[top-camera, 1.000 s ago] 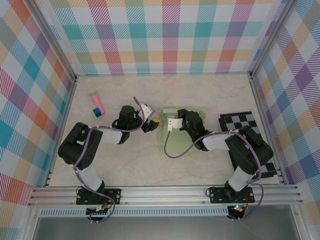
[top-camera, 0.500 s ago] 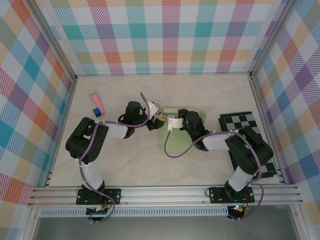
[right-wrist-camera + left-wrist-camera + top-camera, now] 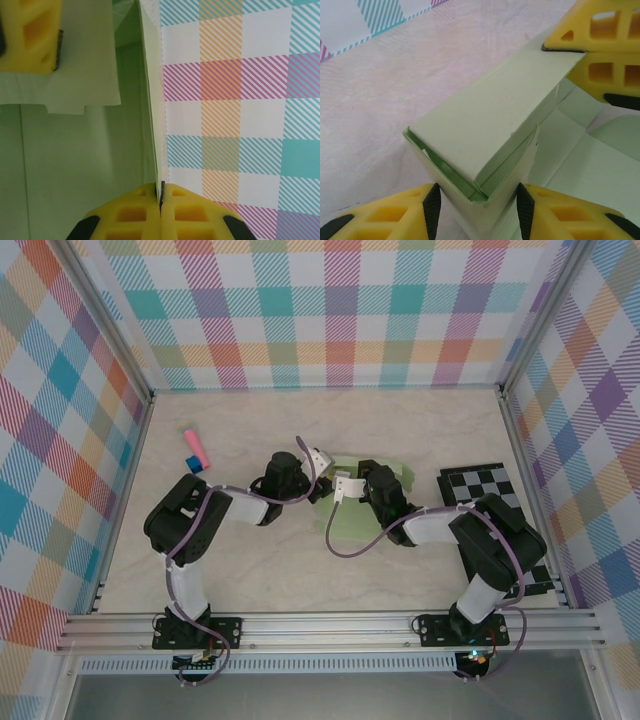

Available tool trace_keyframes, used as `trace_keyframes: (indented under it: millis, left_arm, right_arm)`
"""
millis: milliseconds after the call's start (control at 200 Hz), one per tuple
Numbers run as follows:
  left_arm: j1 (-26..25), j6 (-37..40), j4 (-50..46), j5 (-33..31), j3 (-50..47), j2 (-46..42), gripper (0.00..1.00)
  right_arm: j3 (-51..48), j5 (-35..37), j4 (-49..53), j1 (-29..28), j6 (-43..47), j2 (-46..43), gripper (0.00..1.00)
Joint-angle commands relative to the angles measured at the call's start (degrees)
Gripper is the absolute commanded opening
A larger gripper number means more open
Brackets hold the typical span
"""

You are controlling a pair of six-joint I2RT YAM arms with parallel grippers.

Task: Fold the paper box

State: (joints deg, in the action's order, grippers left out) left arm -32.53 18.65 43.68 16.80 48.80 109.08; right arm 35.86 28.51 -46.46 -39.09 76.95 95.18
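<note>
Finds the paper box (image 3: 350, 522) on the counter (image 3: 290, 570), a little toward 3 o'clock of centre. Pale green card, partly folded: one panel flat on the surface, walls raised at the 12 o'clock end.

Reaches in from 9 o'clock with the left end effector (image 3: 477, 205), jaws roughly half apart. Straddles a folded-over corner of the box, black pads (image 3: 432, 207) right against the card on either side. Cannot tell whether that amounts to a firm pinch.

Comes in from 3 o'clock with the right end effector (image 3: 161, 197), yellow fingers pressed flat together. Clamps the thin edge of an upright wall between them, at the box's 12 o'clock side, close to the left fingers.

Leaves a checkered board (image 3: 478, 483) at 3 o'clock of the box, near but apart. Keeps a small pink-and-blue stick (image 3: 194, 448) well off toward 10 o'clock.
</note>
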Motion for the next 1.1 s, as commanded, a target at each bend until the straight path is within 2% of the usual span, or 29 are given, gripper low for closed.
trace_keyframes:
  millis: [0, 180, 290, 395, 520, 685, 840, 880, 935, 1000, 1040, 1095]
  left_arm:
    - [-1.2, -1.3, 4.0, -3.6, 0.6, 1.9, 0.44]
    - [-2.2, -1.3, 7.2, -5.8, 0.6, 3.5, 0.43]
    - [-3.3, -1.1, 8.2, -8.7, 1.4, 4.3, 0.47]
    - [-3.7, -2.1, 10.0, -10.9, 1.9, 5.1, 0.47]
    - [-3.8, -4.0, 13.2, -15.0, 1.0, 5.4, 0.41]
    - [-3.8, -4.0, 14.7, -13.3, -0.1, 5.4, 0.28]
    - [-4.1, -3.4, 14.2, -12.5, 0.0, 5.4, 0.21]
    - [-4.2, -3.1, 13.6, -12.1, 0.2, 5.4, 0.2]
    - [-4.4, -2.6, 12.8, -11.6, 0.6, 5.4, 0.17]
    - [-4.5, -2.2, 12.2, -11.8, 1.0, 5.4, 0.17]
    - [-4.6, -2.2, 12.1, -12.1, 1.1, 5.4, 0.17]
    - [-4.6, -2.3, 12.2, -12.3, 1.0, 5.4, 0.17]
  right_arm:
    - [-0.9, -1.7, -3.1, -1.9, -2.5, -1.6, 0.0]
    - [-1.7, -1.7, -1.6, -3.0, -4.4, -2.7, 0.0]
    - [-2.0, -1.6, -1.1, -3.9, -5.4, -2.9, 0.0]
    - [-2.0, -1.4, -1.1, -4.9, -6.2, -2.5, 0.0]
    - [-2.0, -0.8, -1.0, -5.4, -6.4, -2.3, 0.0]
    - [-2.7, -0.4, 0.0, -5.4, -6.0, -2.7, 0.0]
    - [-2.8, -0.2, 0.4, -5.4, -5.8, -2.5, 0.0]
    - [-2.8, -0.1, 0.5, -5.4, -5.6, -2.3, 0.05]
    - [-3.0, -0.4, 1.2, -5.4, -5.4, -2.5, 0.16]
    - [-3.0, -2.2, 6.7, -5.4, -6.6, -4.0, 0.32]
    - [-2.7, -3.9, 9.6, -5.3, -9.7, -6.0, 0.43]
    - [-2.4, -7.9, 14.9, -4.9, -15.4, -10.8, 0.49]
